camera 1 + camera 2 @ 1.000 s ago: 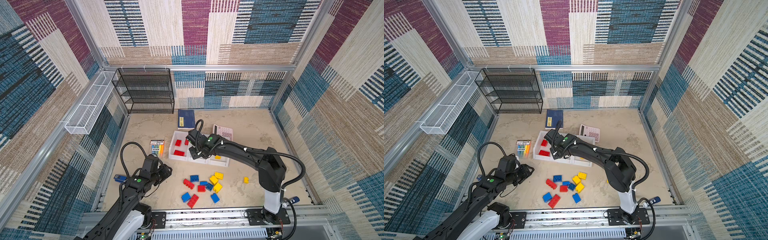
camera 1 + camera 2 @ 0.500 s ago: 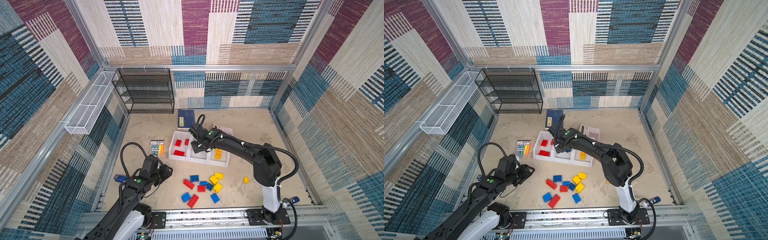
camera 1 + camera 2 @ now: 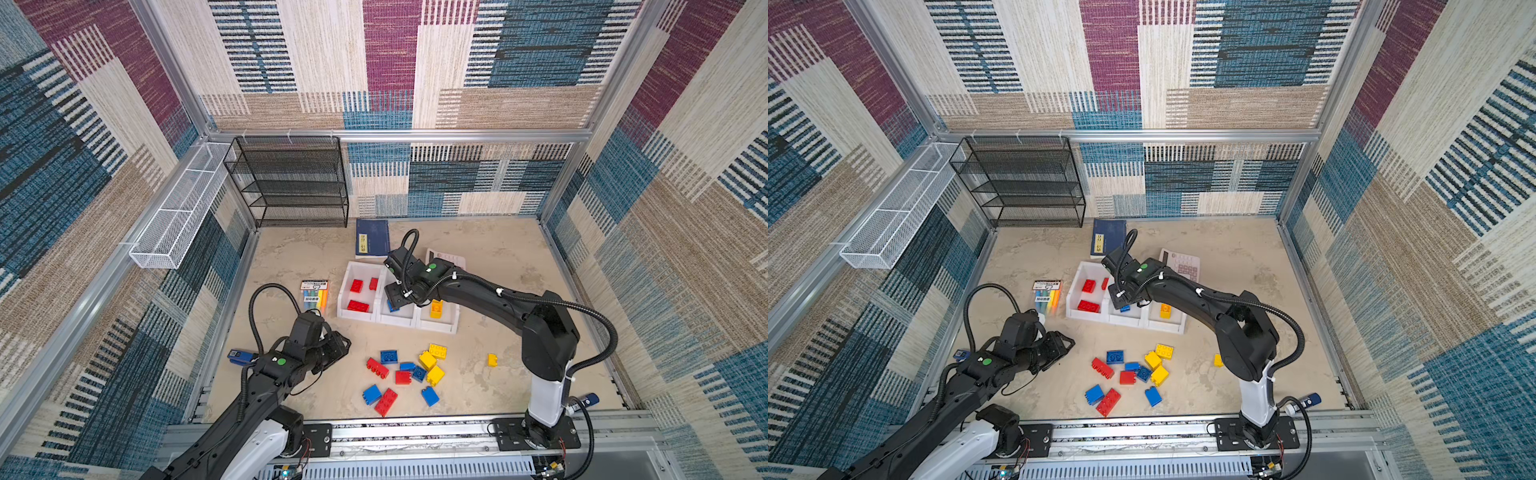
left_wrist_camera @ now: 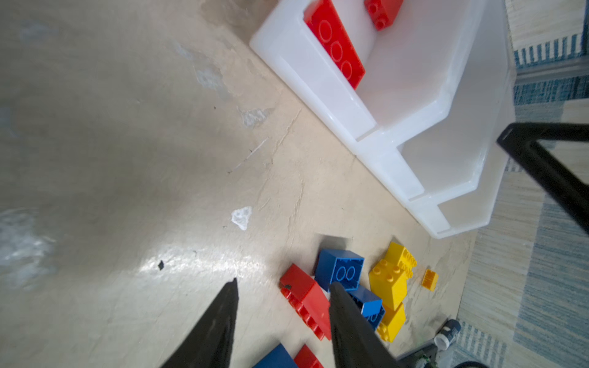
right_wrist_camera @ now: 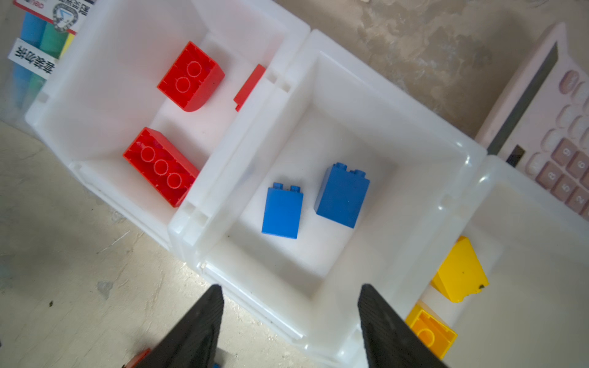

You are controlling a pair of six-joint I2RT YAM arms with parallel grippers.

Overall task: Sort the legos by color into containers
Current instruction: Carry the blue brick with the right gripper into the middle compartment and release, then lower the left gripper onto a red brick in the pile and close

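My right gripper point(image 5: 290, 288) hangs wide and empty over the middle container point(image 5: 366, 105) holding two blue legos point(image 5: 282, 212). My left gripper point(image 4: 285, 282), narrowly parted, holds nothing.

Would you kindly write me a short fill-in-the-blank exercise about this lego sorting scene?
The middle bin holds two ___ bricks.
The left bin, beside the marker pack, holds ___ red bricks.
The right gripper hangs ___ and empty over the middle bin.
Missing words: blue; three; open.
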